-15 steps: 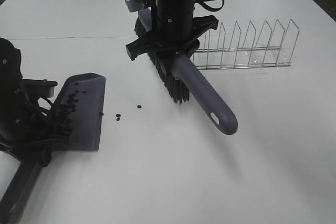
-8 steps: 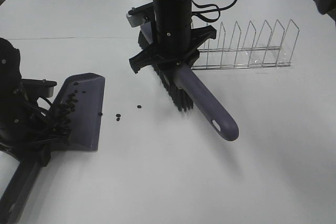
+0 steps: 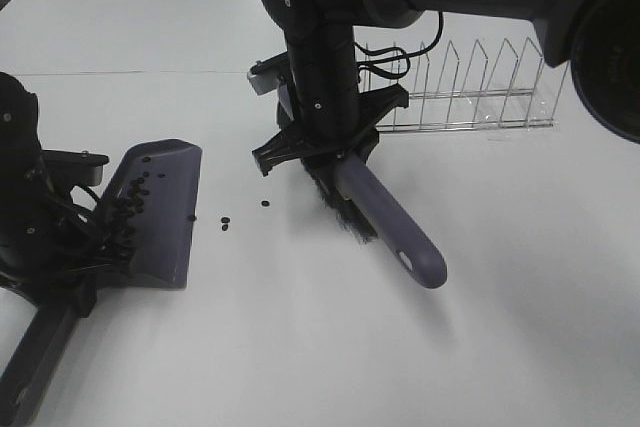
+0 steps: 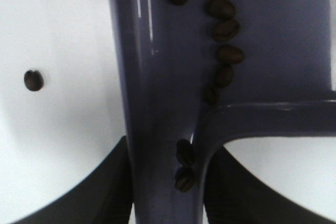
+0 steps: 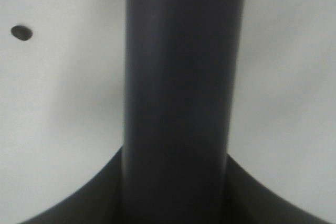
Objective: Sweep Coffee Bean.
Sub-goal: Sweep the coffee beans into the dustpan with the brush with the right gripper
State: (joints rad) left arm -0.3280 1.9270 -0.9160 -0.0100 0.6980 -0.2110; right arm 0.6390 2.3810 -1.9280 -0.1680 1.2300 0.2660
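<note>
Exterior high: right claw (image 3: 338, 155), clamped on brush (image 3: 390, 222), dropped lower; stray coffee bean (image 3: 265, 203) at nine o'clock; left claw (image 3: 72, 272) clamps dustpan (image 3: 165, 212).

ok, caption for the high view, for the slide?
Brush right of a few stray beans; dustpan left of them, most beans already inside.
</note>
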